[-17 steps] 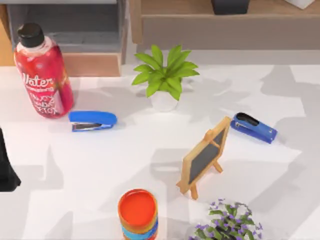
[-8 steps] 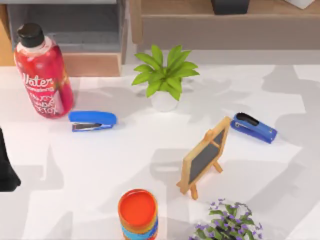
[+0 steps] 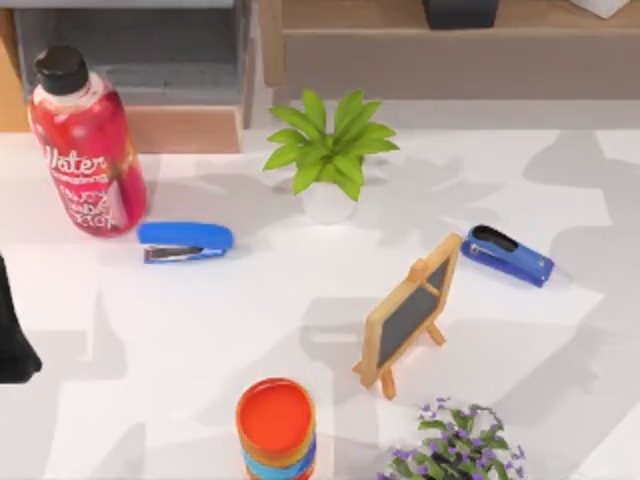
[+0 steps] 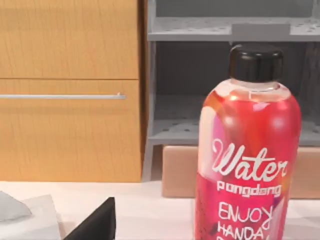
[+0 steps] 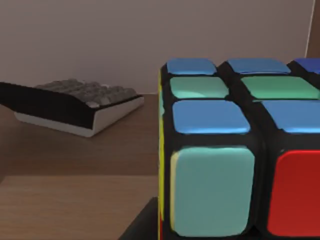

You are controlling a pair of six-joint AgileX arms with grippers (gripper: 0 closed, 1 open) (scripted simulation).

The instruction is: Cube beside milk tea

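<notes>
Table (image 3: 250, 310) — white, shelving (image 3: 140, 60) behind

Left arm (image 3: 12, 335): matte black, angular wedge at table's left edge. Left gripper (image 4: 95, 225): black pointed finger tip, prob. plastic. No markings/cables visible.

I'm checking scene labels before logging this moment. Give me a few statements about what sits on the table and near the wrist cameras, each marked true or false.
1. The red water bottle stands upright at the table's left. True.
2. Two blue staplers lie on the table. True: one by the bottle, one at the right.
3. The small chalkboard lies flat. False: it stands on its easel.
4. The cube in the right wrist view is plain white. False: it is multicoloured.
</notes>
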